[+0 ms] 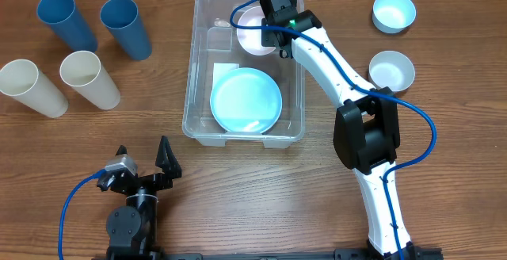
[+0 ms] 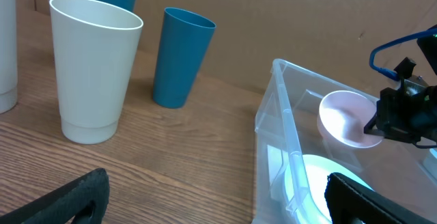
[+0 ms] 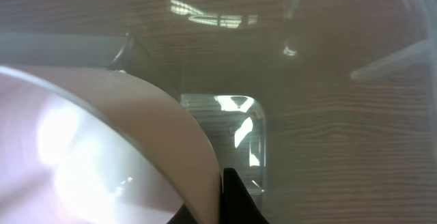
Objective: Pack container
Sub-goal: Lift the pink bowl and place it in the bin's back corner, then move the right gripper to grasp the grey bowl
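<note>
My right gripper point(image 1: 271, 35) is pinched tight on the rim of a small white plastic bowl point(image 1: 252, 32), holding it tilted inside the far end of the large clear plastic rectangular bin point(image 1: 190, 93) that sits in the middle of the table. The bin's long axis runs straight away from me. A round light-blue plate point(image 1: 245, 100) lies flat in its near half, so the free floor is directly beneath my right fingers, beyond the plate. I cannot tell whether the bowl already touches the bottom. My judgement is that the coming move is simply down and release, keeping clear of the plate's far edge. My left gripper point(image 1: 145, 158) rests with its fingers spread wide and empty, near the table's front edge, just left of the bin's near left corner, but the right arm is the nearer one.
</note>
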